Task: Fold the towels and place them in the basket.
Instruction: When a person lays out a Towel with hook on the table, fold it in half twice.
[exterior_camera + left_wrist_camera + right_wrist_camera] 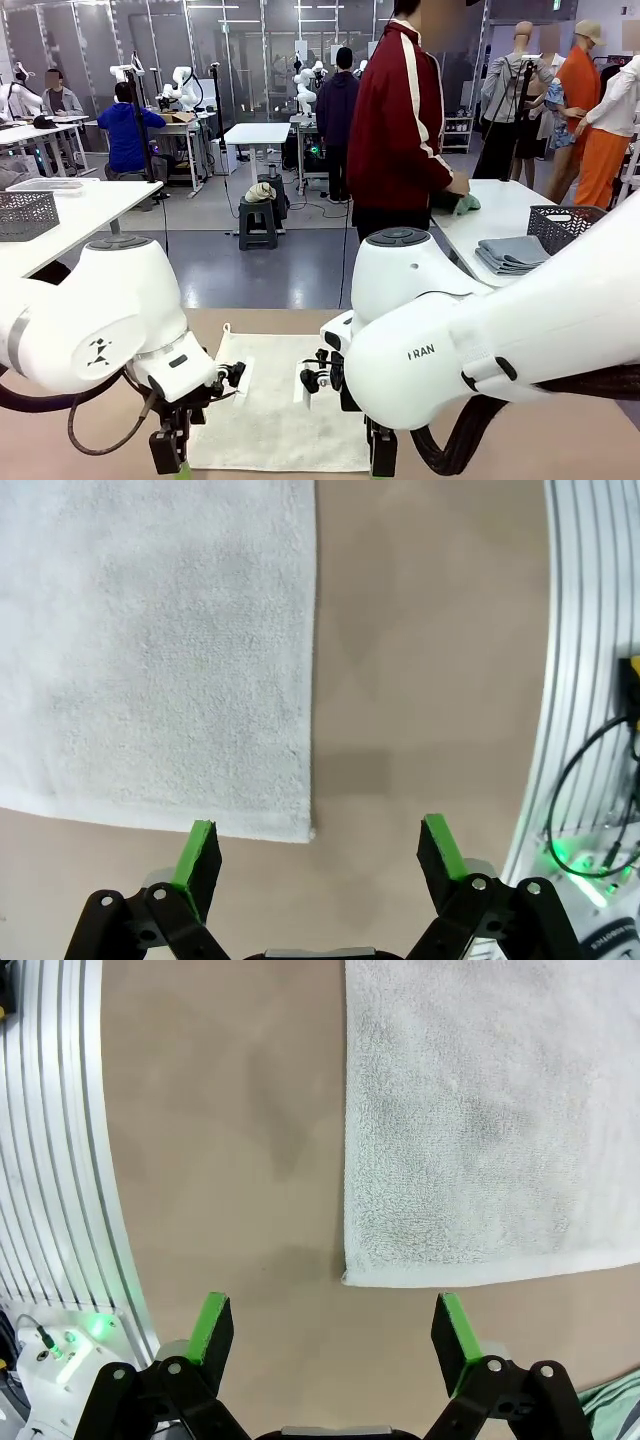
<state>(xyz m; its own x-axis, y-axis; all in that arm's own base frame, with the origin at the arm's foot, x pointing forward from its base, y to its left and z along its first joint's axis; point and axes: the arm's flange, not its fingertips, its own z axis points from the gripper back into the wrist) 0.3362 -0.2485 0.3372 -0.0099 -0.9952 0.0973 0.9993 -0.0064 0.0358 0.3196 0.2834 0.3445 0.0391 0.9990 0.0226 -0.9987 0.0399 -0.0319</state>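
Glossy white left arm [100,320] and right arm [500,330], black cables [450,440], black fingers [203,878] with green pads [190,848].

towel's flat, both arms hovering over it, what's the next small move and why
Probably lower the left gripper and right gripper onto the white towel at its near corners, then close. Both sets of jaws stand open, a corner lies just ahead of each, and nothing is gripped yet.

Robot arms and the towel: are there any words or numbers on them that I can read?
"RAN": on the white shell of the right arm; the rest of the word curves out of sight.
Left arm: a small black mark, not letters.
White label in the corner of the left wrist view: too blurred to read.
Towel: no print on it.
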